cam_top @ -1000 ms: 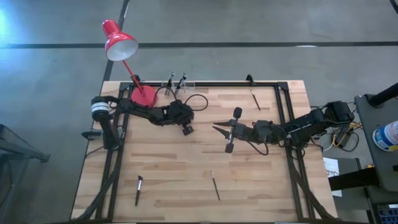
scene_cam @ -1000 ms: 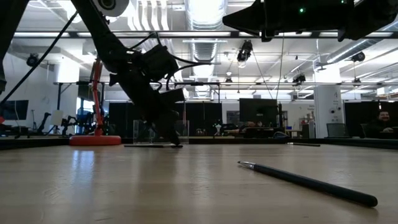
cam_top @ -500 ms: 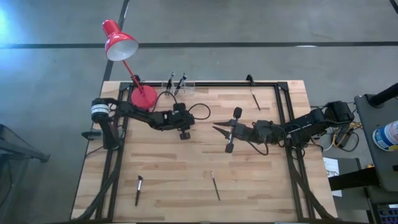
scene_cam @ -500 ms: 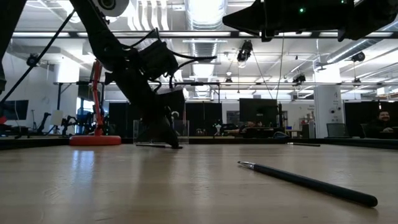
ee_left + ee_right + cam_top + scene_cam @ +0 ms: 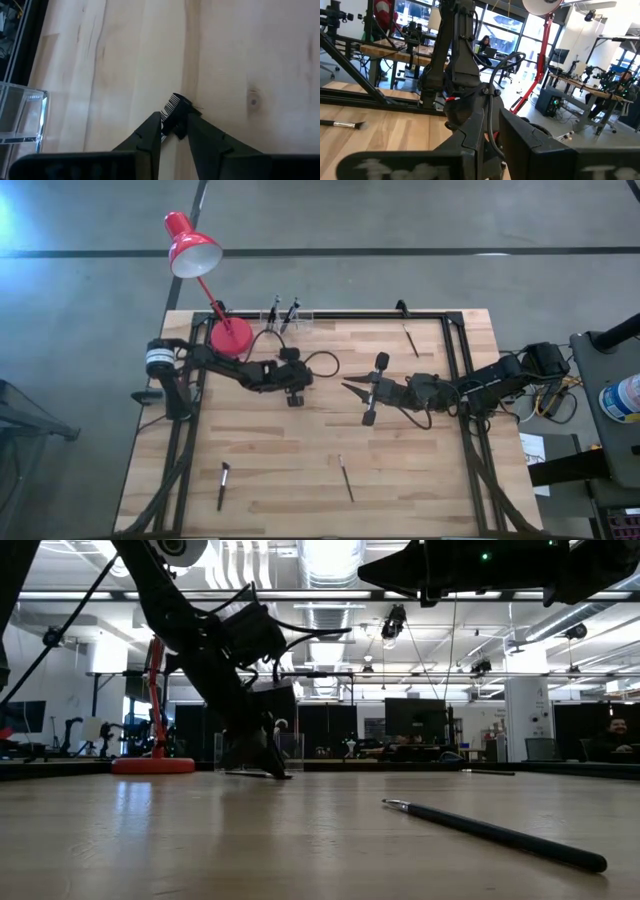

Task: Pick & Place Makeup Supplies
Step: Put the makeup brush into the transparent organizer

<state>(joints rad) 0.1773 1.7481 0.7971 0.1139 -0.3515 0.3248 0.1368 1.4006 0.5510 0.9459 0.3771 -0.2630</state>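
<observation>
Small black comb-tipped brow brush (image 5: pixel 175 116) sits between the left claw (image 5: pixel 293 392) fingers, down at the wooden surface (image 5: pixel 300 450) – fingers (image 5: pixel 150 135) part open on either side of it, toothed end poking out past the tips. Not yet clamped on the brush, with the brush against the surface.

Other makeup brushes are spread out:
- one with a pale ferrule (image 5: pixel 223 484) near the front-left corner of the surface
- a thin dark one (image 5: pixel 345 478) front-centre; in the low view it's the long dark stick (image 5: pixel 495 833) lying flat
- another thin one (image 5: pixel 410 339) near the back edge, right of centre
- a couple standing upright (image 5: pixel 283 313) in a clear holder (image 5: pixel 285 318) at the back edge; a corner of that clear box also shows in the left wrist view (image 5: pixel 20 117)

Left arm reaches in from the left side, claw low just left of centre, in front of the holder. Red desk lamp (image 5: pixel 192 246) has its base (image 5: pixel 230 335) at the back-left, close behind that arm.

Right claw (image 5: pixel 352 388) waits well above the surface right of centre, pointing toward the left arm – fingers (image 5: pixel 475 135) nearly together, nothing between them.

A person sits at a desk in the room beyond (image 5: pixel 612 738).
</observation>
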